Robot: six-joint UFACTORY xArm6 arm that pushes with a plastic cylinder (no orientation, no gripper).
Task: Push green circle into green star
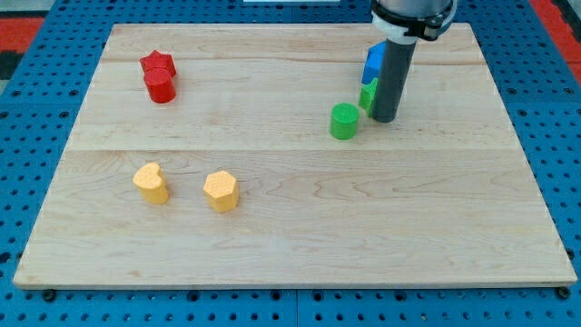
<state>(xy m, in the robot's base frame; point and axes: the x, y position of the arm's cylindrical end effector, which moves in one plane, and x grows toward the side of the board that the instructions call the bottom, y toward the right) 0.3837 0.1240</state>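
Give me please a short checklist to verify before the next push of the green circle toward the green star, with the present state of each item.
1. Green circle in full view, standing free: ok.
2. Green star located: ok, but mostly hidden behind the rod; its shape cannot be confirmed.
3. My tip behind the circle for the push: not ok; it stands at the circle's right, beside the star.
4. Gap between circle and star clear: ok.
5. Blue block apart from the star: not ok; it sits right up by it.
6. Red and yellow blocks out of the way: ok.
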